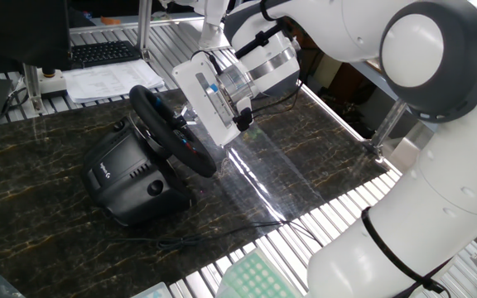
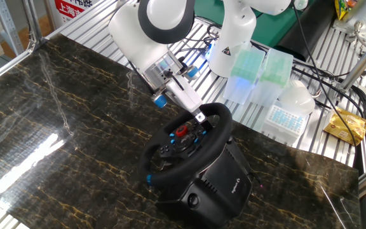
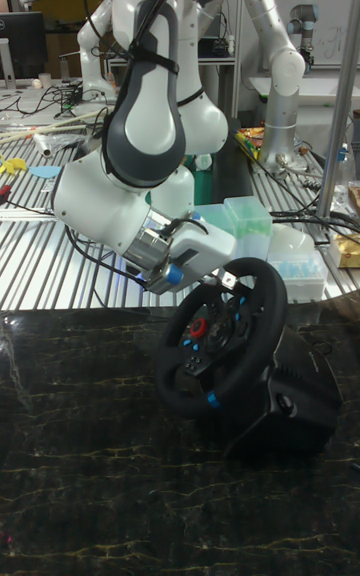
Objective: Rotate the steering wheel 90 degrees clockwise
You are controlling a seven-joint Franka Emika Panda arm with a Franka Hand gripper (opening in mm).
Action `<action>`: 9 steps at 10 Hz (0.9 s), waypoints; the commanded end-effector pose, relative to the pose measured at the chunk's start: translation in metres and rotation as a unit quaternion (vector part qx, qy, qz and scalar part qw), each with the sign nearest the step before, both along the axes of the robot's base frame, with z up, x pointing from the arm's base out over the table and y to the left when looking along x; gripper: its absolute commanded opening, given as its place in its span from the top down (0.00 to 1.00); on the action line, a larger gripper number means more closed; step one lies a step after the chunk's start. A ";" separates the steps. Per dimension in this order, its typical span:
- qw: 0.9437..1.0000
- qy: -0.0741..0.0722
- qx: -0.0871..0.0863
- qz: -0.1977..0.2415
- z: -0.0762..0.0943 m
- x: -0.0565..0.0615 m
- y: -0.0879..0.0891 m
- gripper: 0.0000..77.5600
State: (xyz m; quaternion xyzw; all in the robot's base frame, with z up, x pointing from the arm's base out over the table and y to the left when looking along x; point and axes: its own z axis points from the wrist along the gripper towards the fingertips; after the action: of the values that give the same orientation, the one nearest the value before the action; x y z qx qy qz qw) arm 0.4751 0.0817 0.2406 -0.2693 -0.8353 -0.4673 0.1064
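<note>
a dark marble-patterned desk [image 2: 56, 127] with gold veining sits inside a lab, ringed by ribbed aluminium framing. 1 steering wheel [image 2: 186, 144] stands near the middle of the desk, tilted back on its bulky black housing [image 2: 224, 184]; a red mark and small blue marks show on the hub. 1 white arm reaches down to it, and the hand [image 2: 197, 114] meets the wheel's upper rim, its fingers shut and apparently resting against the rim, though the contact is small in every view. behind the desk, 2 pale green lidded boxes [image 2: 259, 71] stand side by side, contents unreadable. a keyboard [image 1: 104, 53] and papers [image 1: 110, 80] lie at the far edge. a second, grey-jointed arm [image 3: 283, 56] stands in the background.
</note>
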 end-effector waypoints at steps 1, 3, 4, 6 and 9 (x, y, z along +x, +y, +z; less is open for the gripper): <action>1.000 0.001 -0.002 -0.007 0.000 0.001 -0.001 1.00; 1.000 0.002 -0.002 -0.016 0.000 0.002 -0.001 1.00; 1.000 0.004 -0.002 -0.019 0.000 0.002 -0.001 1.00; 1.000 0.004 -0.003 -0.027 0.000 0.002 -0.001 1.00; 1.000 0.005 -0.006 -0.028 0.000 0.002 -0.001 1.00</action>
State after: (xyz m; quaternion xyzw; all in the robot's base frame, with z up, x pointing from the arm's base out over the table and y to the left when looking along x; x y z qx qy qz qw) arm 0.4758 0.0818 0.2400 -0.2949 -0.8297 -0.4637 0.0979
